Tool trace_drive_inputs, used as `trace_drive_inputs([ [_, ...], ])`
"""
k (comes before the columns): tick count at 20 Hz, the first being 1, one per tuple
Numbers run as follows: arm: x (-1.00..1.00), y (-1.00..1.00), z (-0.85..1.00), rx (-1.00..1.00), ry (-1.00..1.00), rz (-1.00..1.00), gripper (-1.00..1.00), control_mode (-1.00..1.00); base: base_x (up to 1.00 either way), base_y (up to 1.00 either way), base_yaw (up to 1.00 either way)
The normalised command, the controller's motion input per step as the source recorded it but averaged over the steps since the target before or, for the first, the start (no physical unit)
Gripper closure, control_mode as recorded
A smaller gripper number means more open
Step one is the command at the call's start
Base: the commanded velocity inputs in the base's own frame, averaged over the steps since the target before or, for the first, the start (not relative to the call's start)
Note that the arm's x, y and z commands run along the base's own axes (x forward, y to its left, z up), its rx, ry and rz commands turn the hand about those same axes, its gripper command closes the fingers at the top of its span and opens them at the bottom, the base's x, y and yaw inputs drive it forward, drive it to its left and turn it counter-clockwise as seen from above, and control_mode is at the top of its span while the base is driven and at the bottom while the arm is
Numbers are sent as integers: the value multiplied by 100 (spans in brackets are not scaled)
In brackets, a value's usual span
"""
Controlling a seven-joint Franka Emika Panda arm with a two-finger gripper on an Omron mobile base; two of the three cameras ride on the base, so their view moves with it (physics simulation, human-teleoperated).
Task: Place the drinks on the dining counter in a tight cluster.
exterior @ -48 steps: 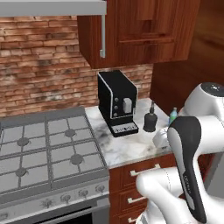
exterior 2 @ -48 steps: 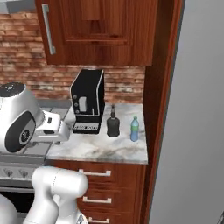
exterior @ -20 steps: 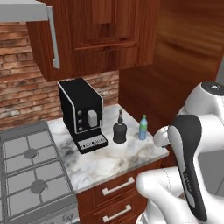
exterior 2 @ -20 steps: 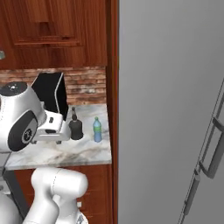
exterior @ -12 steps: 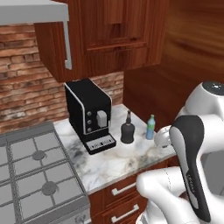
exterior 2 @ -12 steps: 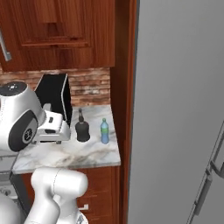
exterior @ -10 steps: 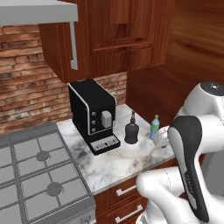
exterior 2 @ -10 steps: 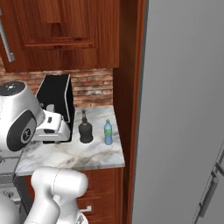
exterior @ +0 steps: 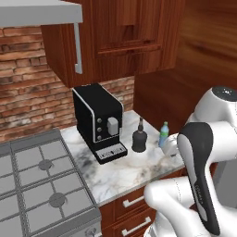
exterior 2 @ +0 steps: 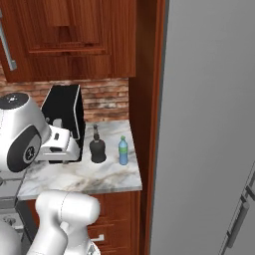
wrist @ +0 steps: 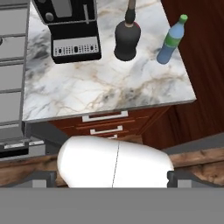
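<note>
We see black bottle (wrist: 127,42) and blue bottle (wrist: 171,40) unmoved on the table (wrist: 105,92); end effector open, empty.

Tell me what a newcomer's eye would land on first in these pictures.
First, the boxy black coffee machine standing at the back of the small white-grey veined marble worktop, against the red brick wall. Just right of it stand the squat black thin-necked bottle and the small blue green-capped bottle, side by side but apart. In the right base view, the tall flat grey fridge also draws the eye.
</note>
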Motion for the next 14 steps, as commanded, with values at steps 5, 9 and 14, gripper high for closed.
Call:
trace_drive_inputs([
  [5, 0, 0, 0, 0, 0, 0, -100, 100, 0, 0, 0],
  [9, 23, 7, 0, 0, 0, 0, -100, -100, 4, 0, 0],
  [14, 92, 10, 0, 0, 0, 5, -100, -100, 0, 0, 0],
])
